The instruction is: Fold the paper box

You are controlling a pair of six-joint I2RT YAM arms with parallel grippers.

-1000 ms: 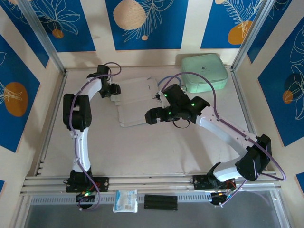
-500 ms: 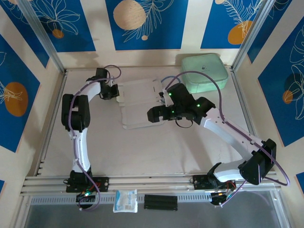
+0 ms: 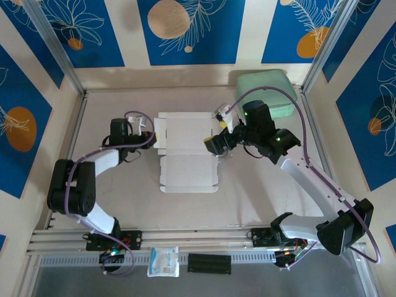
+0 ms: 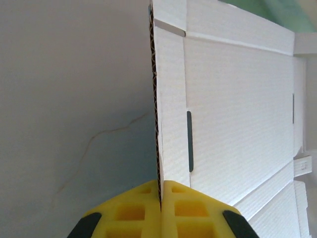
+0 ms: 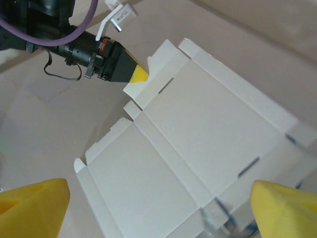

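From above, the paper box (image 3: 185, 151) lies opened out flat on the middle of the desk (image 3: 124, 192), pale side up, with its flaps spread. The left hand (image 3: 148, 137) reaches in from the left and meets the box's left edge near the far panel. The right hand (image 3: 213, 143) hangs over the box's right edge, just in front of the mint-green case (image 3: 263, 93), which sits in the far right corner. A small packet (image 3: 163, 261) lies on the rail at the near edge.

In the left wrist view, the two yellow fingers (image 4: 133, 215) are pressed together on a narrow side flap (image 4: 171, 109) of the box. The flap stands upright with its corrugated edge showing between them. The rest of the box (image 4: 237, 99) stretches away flat to the right.

In the right wrist view, the right hand (image 5: 157, 210) has its yellow fingertips (image 5: 29, 203) at the two lower corners, spread wide apart and holding nothing. The flat box (image 5: 198, 148) lies below and between them. The left hand (image 5: 133, 74) is visible at the box's far side, its yellow tip closed on the raised flap.
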